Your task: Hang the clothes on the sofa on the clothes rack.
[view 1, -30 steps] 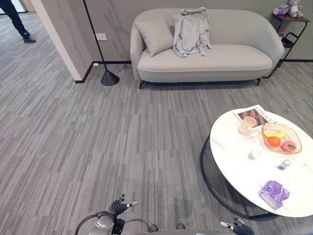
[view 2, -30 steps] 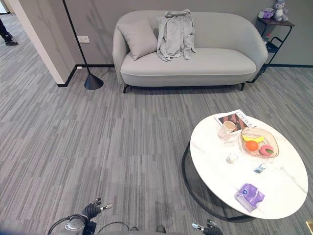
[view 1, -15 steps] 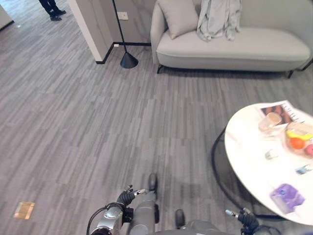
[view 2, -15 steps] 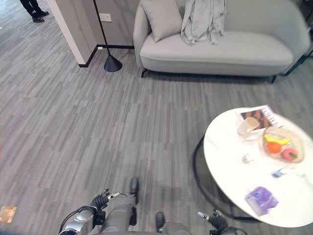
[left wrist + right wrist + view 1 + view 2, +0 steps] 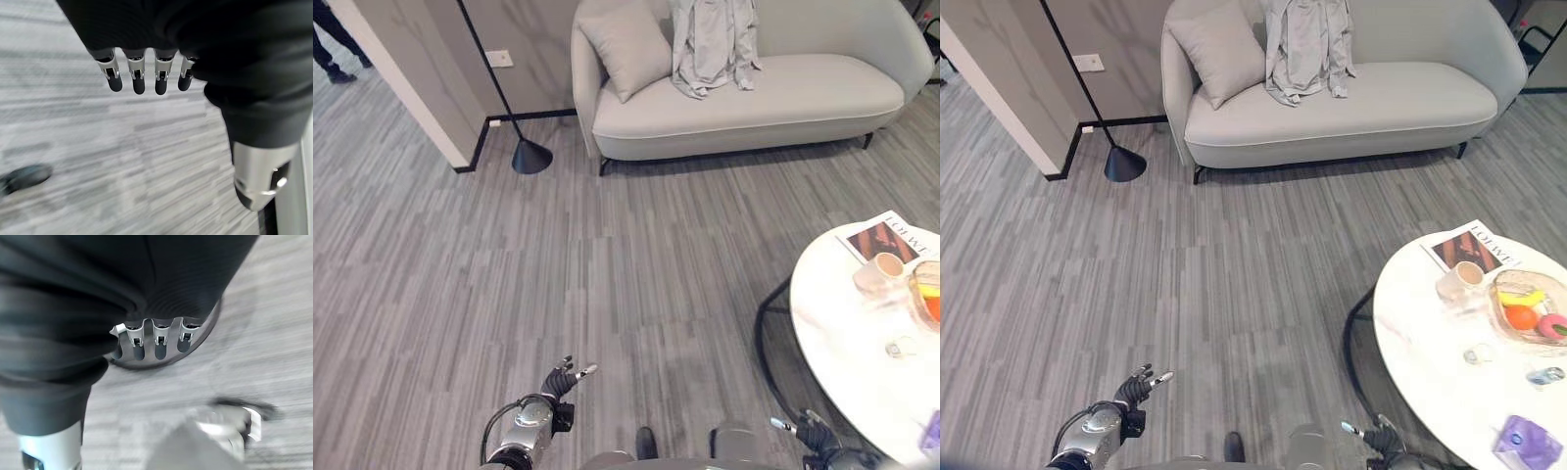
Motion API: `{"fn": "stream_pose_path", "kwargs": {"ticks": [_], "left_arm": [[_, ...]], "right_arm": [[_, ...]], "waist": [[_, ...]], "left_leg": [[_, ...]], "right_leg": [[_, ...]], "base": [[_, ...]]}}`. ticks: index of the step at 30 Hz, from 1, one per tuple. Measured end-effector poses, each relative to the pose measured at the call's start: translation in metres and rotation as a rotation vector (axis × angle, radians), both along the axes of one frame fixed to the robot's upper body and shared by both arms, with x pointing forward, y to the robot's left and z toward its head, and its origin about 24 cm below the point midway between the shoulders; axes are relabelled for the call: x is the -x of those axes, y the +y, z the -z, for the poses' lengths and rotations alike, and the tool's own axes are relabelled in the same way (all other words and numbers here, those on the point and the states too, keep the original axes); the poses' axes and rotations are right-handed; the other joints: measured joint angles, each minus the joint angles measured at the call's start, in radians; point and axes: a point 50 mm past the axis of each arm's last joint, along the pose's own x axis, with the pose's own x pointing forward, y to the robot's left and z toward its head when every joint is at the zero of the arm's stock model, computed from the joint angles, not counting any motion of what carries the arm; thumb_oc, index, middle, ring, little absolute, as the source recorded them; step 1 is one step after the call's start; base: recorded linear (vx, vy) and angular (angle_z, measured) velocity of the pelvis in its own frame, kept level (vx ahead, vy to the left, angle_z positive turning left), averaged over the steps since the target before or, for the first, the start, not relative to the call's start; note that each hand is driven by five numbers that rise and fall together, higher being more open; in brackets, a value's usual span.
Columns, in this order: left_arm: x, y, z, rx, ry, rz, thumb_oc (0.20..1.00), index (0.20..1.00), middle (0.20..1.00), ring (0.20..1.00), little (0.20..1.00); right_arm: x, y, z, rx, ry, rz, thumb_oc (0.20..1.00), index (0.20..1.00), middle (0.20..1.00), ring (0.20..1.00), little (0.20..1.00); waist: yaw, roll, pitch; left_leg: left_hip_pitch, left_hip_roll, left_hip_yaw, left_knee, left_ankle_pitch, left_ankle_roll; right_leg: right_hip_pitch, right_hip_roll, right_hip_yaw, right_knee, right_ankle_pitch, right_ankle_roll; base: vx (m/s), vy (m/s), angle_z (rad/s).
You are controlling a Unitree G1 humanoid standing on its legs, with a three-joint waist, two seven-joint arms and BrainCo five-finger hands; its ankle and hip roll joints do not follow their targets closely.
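A light grey garment (image 5: 710, 44) hangs draped over the back of a pale grey sofa (image 5: 773, 103) at the far side of the room, its hem resting on the seat. My left hand (image 5: 559, 380) is low at the near edge, far from the sofa, with relaxed fingers (image 5: 138, 78) over the bare floor and nothing in them. My right hand (image 5: 813, 429) is low too, beside the round table, with its fingers (image 5: 161, 340) loose and nothing in them.
A grey cushion (image 5: 625, 47) leans at the sofa's left end. A black floor lamp base (image 5: 531, 157) stands by a wall corner (image 5: 411, 88). A round white table (image 5: 847, 333) on the right holds a magazine (image 5: 891, 235), a cup (image 5: 878, 269) and a fruit bowl. A person's legs (image 5: 328, 44) are at the far left.
The whole picture has shifted, so the camera has moved; the table now lies further right and partly cut off. Both hands still hang low with nothing in them.
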Motion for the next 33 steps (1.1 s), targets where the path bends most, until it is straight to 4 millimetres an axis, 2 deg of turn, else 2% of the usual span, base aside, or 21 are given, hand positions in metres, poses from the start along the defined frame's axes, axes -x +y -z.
{"fn": "stream_pose_path", "kwargs": {"ticks": [3,4,6,7,8,9,11,12,14,16,18,22,23,24,25,26,27,28,31,32,33], "left_arm": [[0.008,0.012,0.001,-0.032,0.021,-0.013,1.000,1.000,1.000,1.000,1.000],[0.009,0.008,0.003,-0.023,0.026,-0.010,1.000,1.000,1.000,1.000,1.000],[0.009,0.009,0.003,-0.045,0.039,0.005,1.000,1.000,1.000,1.000,1.000],[0.008,0.002,0.005,-0.030,0.039,0.019,1.000,1.000,1.000,1.000,1.000],[0.005,-0.009,0.005,-0.006,0.029,0.032,1.000,1.000,1.000,1.000,1.000],[0.002,-0.012,0.004,0.001,0.021,0.034,1.000,1.000,1.000,1.000,1.000],[-0.002,-0.016,0.003,0.010,0.011,0.038,1.000,1.000,1.000,1.000,1.000],[-0.003,-0.018,0.004,0.014,0.010,0.039,1.000,1.000,1.000,1.000,1.000],[-0.008,-0.017,0.001,0.009,-0.004,0.042,1.000,1.000,1.000,1.000,1.000],[-0.008,-0.013,0.000,0.000,-0.006,0.038,1.000,1.000,1.000,1.000,1.000],[-0.003,-0.012,0.002,0.000,0.007,0.033,1.000,1.000,1.000,1.000,1.000],[0.008,-0.005,0.006,0.006,0.032,-0.008,1.000,1.000,1.000,1.000,1.000],[0.013,-0.001,0.008,-0.002,0.047,-0.018,1.000,1.000,1.000,1.000,1.000],[0.018,0.000,0.010,-0.003,0.060,-0.019,1.000,1.000,1.000,1.000,1.000],[0.023,0.000,0.011,0.000,0.072,-0.023,1.000,1.000,1.000,1.000,1.000],[0.028,-0.001,0.014,0.006,0.084,-0.026,1.000,1.000,1.000,1.000,1.000],[0.031,-0.003,0.015,0.011,0.086,-0.031,1.000,1.000,1.000,1.000,1.000],[0.031,-0.008,0.015,0.027,0.081,-0.032,1.000,1.000,1.000,1.000,1.000],[0.054,-0.011,0.024,0.043,0.143,-0.046,1.000,1.000,1.000,1.000,1.000],[0.055,-0.009,0.024,0.049,0.142,-0.064,1.000,1.000,1.000,1.000,1.000],[0.067,-0.005,0.027,0.049,0.177,-0.103,1.000,1.000,1.000,1.000,1.000]], "right_arm": [[-0.001,0.003,0.001,-0.008,-0.004,0.000,1.000,1.000,1.000,1.000,1.000],[0.006,-0.002,0.001,0.004,0.012,0.012,1.000,1.000,1.000,1.000,1.000],[0.015,0.001,0.005,-0.008,0.036,0.021,1.000,1.000,1.000,1.000,1.000],[0.022,-0.004,0.005,0.005,0.058,0.031,1.000,1.000,1.000,1.000,1.000],[0.024,-0.009,0.004,0.021,0.063,0.033,1.000,1.000,1.000,1.000,1.000],[0.021,-0.010,0.004,0.022,0.061,0.032,1.000,1.000,1.000,1.000,1.000],[0.019,-0.010,0.004,0.024,0.064,0.032,1.000,1.000,1.000,1.000,1.000],[0.020,-0.011,0.004,0.027,0.070,0.030,1.000,1.000,1.000,1.000,1.000],[0.017,-0.013,0.003,0.034,0.063,0.026,1.000,1.000,1.000,1.000,1.000],[0.009,-0.015,0.000,0.040,0.044,0.023,1.000,1.000,1.000,1.000,1.000],[0.002,-0.018,-0.005,0.048,0.011,0.011,1.000,1.000,1.000,1.000,1.000],[-0.007,-0.018,-0.009,0.051,-0.013,-0.003,1.000,1.000,1.000,1.000,1.000],[-0.010,-0.017,-0.010,0.049,-0.020,-0.006,1.000,1.000,1.000,1.000,1.000],[-0.011,-0.018,-0.012,0.052,-0.032,-0.007,1.000,1.000,1.000,1.000,1.000],[-0.016,-0.018,-0.014,0.055,-0.047,-0.013,1.000,1.000,1.000,1.000,1.000],[-0.014,-0.020,-0.015,0.062,-0.048,-0.015,1.000,1.000,1.000,1.000,1.000],[-0.011,-0.022,-0.015,0.067,-0.047,-0.010,1.000,1.000,1.000,1.000,1.000],[-0.011,-0.025,-0.017,0.082,-0.049,-0.010,1.000,1.000,1.000,1.000,1.000],[-0.023,-0.024,-0.022,0.091,-0.081,-0.031,1.000,1.000,1.000,1.000,1.000],[-0.023,-0.022,-0.022,0.085,-0.086,-0.030,1.000,1.000,1.000,1.000,1.000],[-0.025,-0.021,-0.021,0.085,-0.088,-0.033,1.000,1.000,1.000,1.000,1.000]], "waist": [[-0.030,-0.038,-0.006],[-0.069,-0.040,-0.006],[-0.081,-0.077,-0.007],[-0.090,-0.078,-0.007],[-0.091,-0.051,0.002],[-0.094,-0.047,0.009],[-0.095,-0.040,0.014],[-0.096,-0.040,0.014],[-0.096,-0.038,0.014],[-0.091,-0.035,0.015],[-0.088,-0.048,0.016],[-0.070,-0.075,0.029],[-0.043,-0.103,0.038],[-0.034,-0.128,0.042],[-0.027,-0.130,0.041],[-0.029,-0.129,0.039],[-0.012,-0.136,0.039],[-0.001,-0.125,0.037],[0.017,-0.075,0.025],[0.037,-0.066,0.034],[0.080,-0.068,0.041]], "left_leg": [[0.054,0.002,0.013,0.000,-0.026,-0.043],[0.089,0.040,0.007,0.002,-0.131,-0.060],[0.125,0.033,0.000,0.002,-0.148,-0.082],[0.150,0.045,-0.014,0.003,-0.155,-0.093],[0.164,0.075,-0.014,0.021,-0.149,-0.104],[0.162,0.087,-0.015,0.045,-0.133,-0.128],[0.173,0.112,-0.041,0.100,-0.090,-0.187],[0.178,0.126,-0.060,0.135,-0.075,-0.202],[0.169,0.129,-0.094,0.155,-0.052,-0.222],[0.134,0.142,-0.081,0.274,-0.021,-0.247],[0.027,0.153,-0.094,0.577,0.052,-0.282],[-0.174,0.170,-0.098,0.886,0.062,-0.251],[-0.216,0.157,-0.082,0.891,0.044,-0.232],[-0.262,0.145,-0.081,0.836,0.033,-0.215],[-0.296,0.140,-0.085,0.783,0.034,-0.217],[-0.331,0.131,-0.093,0.692,0.037,-0.213],[-0.329,0.118,-0.089,0.551,0.041,-0.207],[-0.333,0.103,-0.084,0.351,0.063,-0.200],[-0.403,0.047,-0.061,0.077,0.140,-0.185],[-0.438,0.006,-0.039,-0.012,0.155,-0.175],[-0.487,-0.025,0.101,-0.003,0.159,-0.132]], "right_leg": [[-0.041,0.065,-0.027,-0.158,0.118,0.000],[-0.070,0.143,-0.045,-0.260,0.172,0.016],[-0.076,0.169,-0.050,-0.355,0.180,0.012],[-0.074,0.175,-0.061,-0.327,0.235,-0.019],[-0.063,0.195,-0.080,-0.297,0.239,-0.019],[-0.055,0.201,-0.086,-0.287,0.239,-0.019],[0.007,0.206,-0.122,-0.309,0.268,-0.090],[0.046,0.211,-0.122,-0.319,0.263,-0.157],[0.103,0.223,-0.123,-0.333,0.239,-0.190],[0.162,0.242,-0.116,-0.381,0.233,-0.199],[0.256,0.249,-0.086,-0.453,0.246,-0.217],[0.316,0.255,-0.013,-0.467,0.215,-0.268],[0.348,0.247,0.033,-0.481,0.215,-0.268],[0.380,0.230,0.042,-0.494,0.235,-0.265],[0.405,0.227,0.046,-0.500,0.224,-0.254],[0.446,0.223,0.052,-0.534,0.191,-0.217],[0.465,0.217,0.061,-0.545,0.173,-0.212],[0.466,0.216,0.045,-0.536,0.180,-0.207],[0.530,0.253,0.077,-0.556,0.140,-0.178],[0.557,0.268,0.085,-0.554,0.091,-0.137],[0.613,0.285,0.138,-0.553,0.079,-0.131]], "base": [[0.43,-0.131,0.29],[0.54,-0.186,0.43],[0.31,-0.148,0.50],[0.31,-0.206,0.49],[0.35,-0.259,0.29],[0.35,-0.277,0.16],[0.39,-0.331,0.20],[0.37,-0.344,0.35],[0.30,-0.294,0.27],[0.29,-0.318,-0.10],[0.28,-0.322,-0.28],[0.24,-0.196,-0.44],[0.31,-0.057,-0.97],[0.31,-0.039,-0.92],[0.42,-0.045,-0.49],[0.20,-0.022,-0.24],[0.25,-0.016,-0.40],[0.27,-0.021,-0.59],[0.60,-0.069,-0.32],[0.61,-0.012,-0.59],[0.61,0.027,-0.67]]}}
